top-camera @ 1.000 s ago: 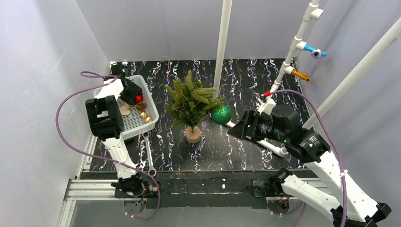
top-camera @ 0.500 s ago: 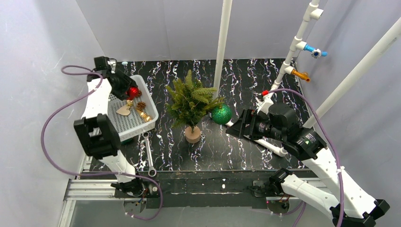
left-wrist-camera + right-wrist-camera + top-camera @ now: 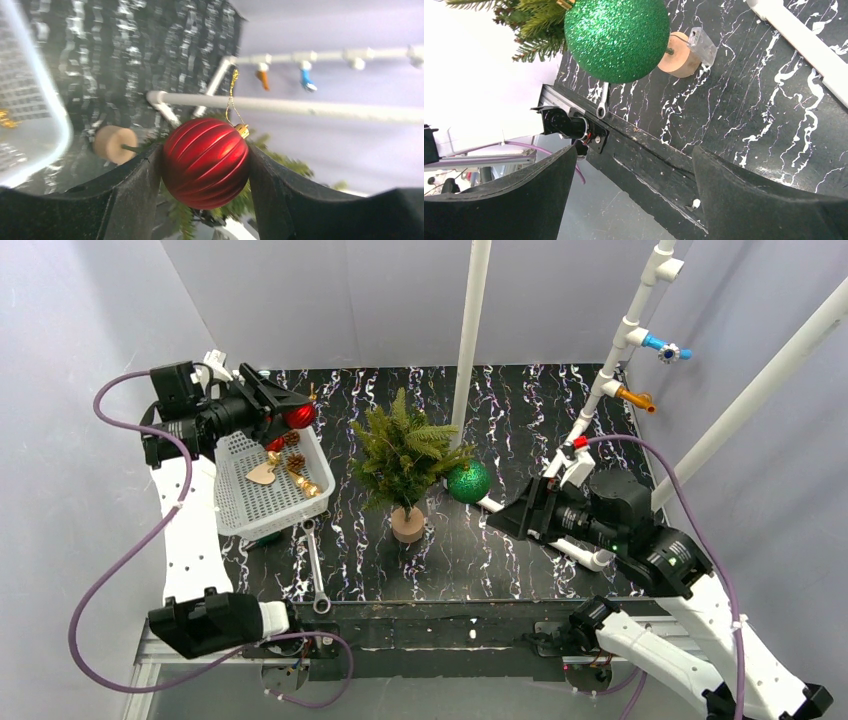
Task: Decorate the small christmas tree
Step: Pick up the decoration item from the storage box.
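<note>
The small christmas tree point(image 3: 405, 455) stands mid-table, a green bauble point(image 3: 468, 482) at its right side; just beyond, the right gripper point(image 3: 503, 517) gapes empty, while the left gripper point(image 3: 297, 412) clamps a red bauble point(image 3: 205, 162) by the white basket point(image 3: 232, 512)

The small christmas tree point(image 3: 405, 455) stands mid-table, with a basket point(image 3: 232, 510) to its left, a wrench point(image 3: 315, 575) on the table at the basket's near right corner, and a pole point(image 3: 468, 350) behind. A ball ornament point(image 3: 468, 482) hangs at the tree's right side, with the right gripper point(image 3: 503, 515) just right of it, apart. A bauble point(image 3: 205, 162) sits between the left gripper's point(image 3: 296, 408) fingers above the basket's far right corner, over small ornaments point(image 3: 290, 475) lying inside.
</note>
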{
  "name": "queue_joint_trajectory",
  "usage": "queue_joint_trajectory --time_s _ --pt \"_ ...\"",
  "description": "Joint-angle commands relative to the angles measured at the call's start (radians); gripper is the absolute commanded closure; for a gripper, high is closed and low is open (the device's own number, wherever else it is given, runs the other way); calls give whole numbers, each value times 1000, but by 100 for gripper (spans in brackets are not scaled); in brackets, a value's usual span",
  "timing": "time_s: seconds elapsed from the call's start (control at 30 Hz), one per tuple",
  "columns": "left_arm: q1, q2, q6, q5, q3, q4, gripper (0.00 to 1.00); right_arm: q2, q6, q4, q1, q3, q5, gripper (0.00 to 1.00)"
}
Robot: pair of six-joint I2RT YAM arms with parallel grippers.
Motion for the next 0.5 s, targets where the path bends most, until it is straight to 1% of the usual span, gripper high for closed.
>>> queue_joint_trajectory --time_s 0.0,0.1,0.2,0.27,0.33,0.37,0.4,0.47 --pt "1 -118 -63 384 -93 178 53 -60 -4 -25 0 -3 25 7" --pt "1 -202 -124 525 -200 394 53 -103 -2 -57 0 7 17 7" --pt "0 -280 -188 592 -280 528 53 -145 -3 -93 0 16 13 7" --pt "-3 -323 -282 632 -329 648 54 -171 -2 -111 -1 14 12 7" --pt "-9 -353 -314 665 -348 722 55 -190 0 -122 0 11 11 7" --pt "-13 -369 -296 677 -347 697 56 -195 2 -127 0 11 9 7" --pt "-25 -382 -175 690 -317 540 67 -205 9 -136 0 10 4 8" --pt "-31 -386 -119 694 -296 476 75 -210 18 -133 -1 9 6 8"
